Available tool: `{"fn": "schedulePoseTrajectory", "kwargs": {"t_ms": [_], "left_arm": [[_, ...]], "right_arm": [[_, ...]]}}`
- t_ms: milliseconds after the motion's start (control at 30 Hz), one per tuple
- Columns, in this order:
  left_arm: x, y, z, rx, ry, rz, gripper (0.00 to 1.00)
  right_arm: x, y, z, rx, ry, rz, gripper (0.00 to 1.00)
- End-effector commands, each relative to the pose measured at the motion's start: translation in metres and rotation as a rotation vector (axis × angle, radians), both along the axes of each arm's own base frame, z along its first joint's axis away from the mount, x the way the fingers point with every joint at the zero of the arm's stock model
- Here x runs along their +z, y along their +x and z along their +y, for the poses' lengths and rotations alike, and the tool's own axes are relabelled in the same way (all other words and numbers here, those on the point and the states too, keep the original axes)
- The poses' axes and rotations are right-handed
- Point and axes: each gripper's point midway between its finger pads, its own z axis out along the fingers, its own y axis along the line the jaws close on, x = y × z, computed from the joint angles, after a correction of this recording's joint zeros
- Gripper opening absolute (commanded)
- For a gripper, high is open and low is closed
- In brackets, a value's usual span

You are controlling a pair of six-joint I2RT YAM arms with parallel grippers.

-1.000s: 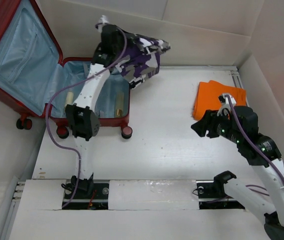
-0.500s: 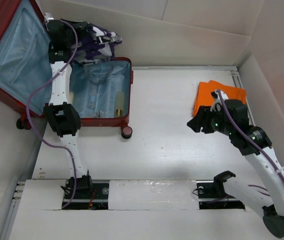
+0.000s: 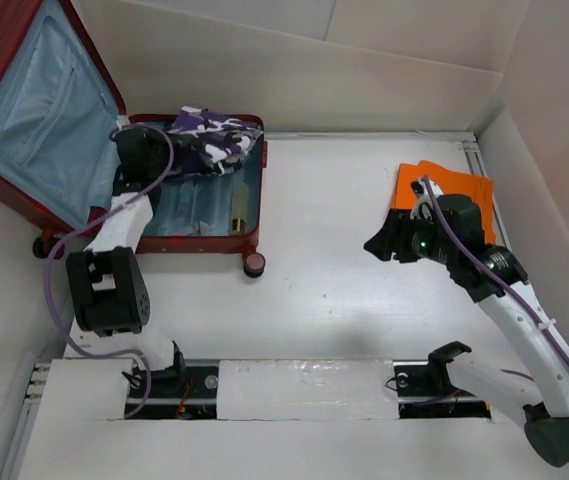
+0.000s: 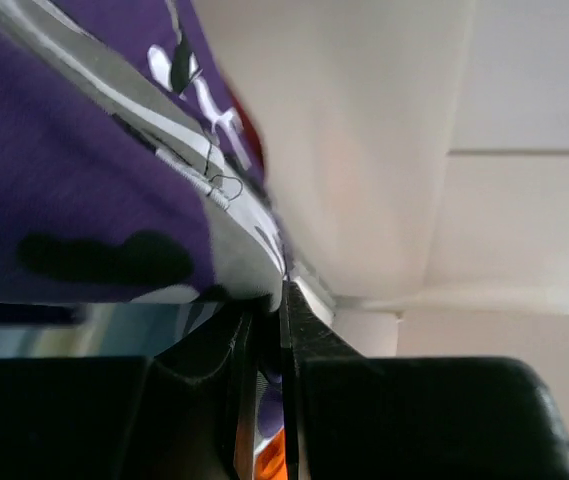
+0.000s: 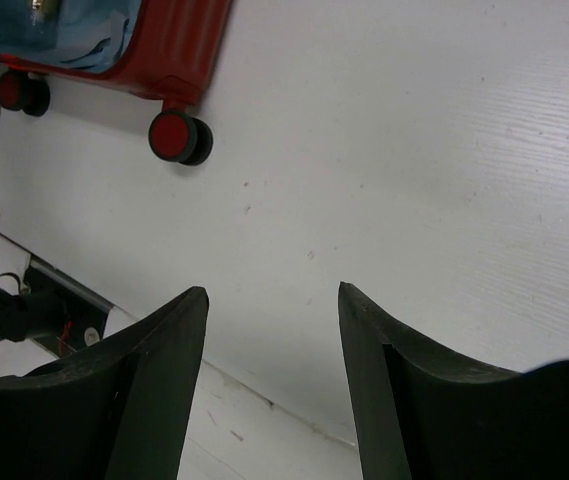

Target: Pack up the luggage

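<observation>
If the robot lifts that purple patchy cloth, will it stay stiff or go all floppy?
Probably floppy: the purple cloth hangs crumpled in soft folds above the far end of the luggage. It is likely light too, since the left pincer seems to pinch it by just a thin edge.

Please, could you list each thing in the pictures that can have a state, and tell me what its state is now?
luggage: open, lid raised, lining exposed.
purple patterned garment: bunched in the air above the far end of the luggage base, pinched by the left pincer.
pale cylinder: lying inside the luggage base.
orange cloth: folded, on the table.
left pincer: shut on the garment.
right pincer: open, empty, above the table.
</observation>
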Motion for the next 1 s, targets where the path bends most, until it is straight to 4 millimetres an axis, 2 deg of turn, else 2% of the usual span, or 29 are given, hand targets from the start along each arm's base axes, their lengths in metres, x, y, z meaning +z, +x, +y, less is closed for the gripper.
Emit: {"fn": "schedulePoseTrajectory", "kwargs": {"t_ms": [0, 33, 67, 100, 133, 233, 267, 333, 367, 400, 500, 533, 567, 633, 667, 700, 733, 767, 800, 833, 867, 900, 933, 967], "left_arm": [[0.054, -0.041, -0.008, -0.027, 0.11, -0.253, 0.0], [0.049, -0.053, -0.009, -0.029, 0.123, -0.249, 0.0], [0.031, -0.06, -0.009, -0.032, 0.128, -0.211, 0.0], [-0.005, -0.069, -0.005, -0.026, 0.13, -0.138, 0.0], [-0.014, -0.078, -0.004, -0.021, 0.144, -0.118, 0.0], [-0.062, -0.093, 0.001, -0.011, 0.183, 0.021, 0.0], [-0.061, -0.098, 0.003, -0.004, 0.209, 0.028, 0.0], [-0.081, -0.104, 0.016, 0.043, 0.248, 0.108, 0.01], [-0.076, -0.105, 0.023, 0.063, 0.265, 0.108, 0.04], [-0.086, -0.11, 0.025, 0.06, 0.283, 0.152, 0.17], [-0.072, -0.112, 0.042, 0.106, 0.307, 0.167, 0.37], [-0.075, -0.117, 0.045, 0.119, 0.31, 0.208, 0.53], [-0.061, -0.116, 0.053, 0.159, 0.335, 0.192, 0.6], [-0.025, -0.12, 0.056, 0.194, 0.346, 0.116, 0.7], [0.004, -0.119, 0.058, 0.218, 0.342, 0.049, 0.78], [0.024, -0.121, 0.057, 0.23, 0.327, -0.001, 0.88], [0.049, -0.126, 0.056, 0.24, 0.328, -0.063, 0.9], [0.066, -0.124, 0.051, 0.232, 0.329, -0.11, 0.93], [0.096, -0.127, 0.039, 0.211, 0.326, -0.184, 0.96], [0.104, -0.125, 0.015, 0.142, 0.318, -0.213, 0.93], [0.111, -0.122, -0.005, 0.081, 0.326, -0.244, 0.92], [0.111, -0.12, -0.029, 0.013, 0.327, -0.252, 0.91], [0.12, -0.118, -0.052, -0.034, 0.332, -0.269, 0.91], [0.1, -0.116, -0.117, -0.191, 0.37, -0.257, 0.89]], "right_arm": [[0.006, 0.01, -0.001, -0.015, 0.02, -0.045, 0.61], [0.0, 0.008, -0.002, -0.016, 0.013, -0.026, 0.61], [-0.003, 0.009, -0.001, -0.016, 0.009, -0.018, 0.63], [-0.003, 0.009, -0.002, -0.01, 0.002, -0.023, 0.64], [-0.006, 0.01, -0.001, -0.01, -0.002, -0.014, 0.64], [-0.01, 0.013, -0.001, -0.01, -0.004, 0.006, 0.64], [-0.01, 0.013, -0.001, -0.01, -0.004, 0.006, 0.66], [-0.016, 0.014, 0.001, 0.002, -0.012, 0.021, 0.69], [-0.017, 0.013, 0.0, 0.002, -0.016, 0.031, 0.7], [-0.021, 0.014, 0.0, 0.007, -0.026, 0.036, 0.76], [-0.03, 0.016, -0.004, -0.01, -0.063, 0.062, 0.82], [-0.031, 0.017, -0.006, -0.019, -0.073, 0.07, 0.86], [-0.033, 0.018, -0.011, -0.037, -0.082, 0.079, 0.87], [-0.03, 0.026, -0.017, -0.074, -0.1, 0.077, 0.9], [-0.027, 0.028, -0.018, -0.082, -0.101, 0.067, 0.92], [-0.026, 0.033, -0.022, -0.102, -0.107, 0.067, 0.92], [-0.02, 0.038, -0.029, -0.144, -0.106, 0.054, 0.94], [-0.024, 0.041, -0.03, -0.159, -0.112, 0.068, 0.96], [-0.026, 0.05, -0.037, -0.207, -0.104, 0.075, 0.96], [-0.024, 0.056, -0.041, -0.239, -0.105, 0.068, 0.98], [-0.031, 0.061, -0.046, -0.266, -0.115, 0.093, 0.98], [-0.033, 0.067, -0.05, -0.3, -0.11, 0.103, 0.99], [-0.033, 0.074, -0.062, -0.351, -0.122, 0.103, 0.99], [-0.037, 0.078, -0.07, -0.392, -0.123, 0.119, 0.99]]}}
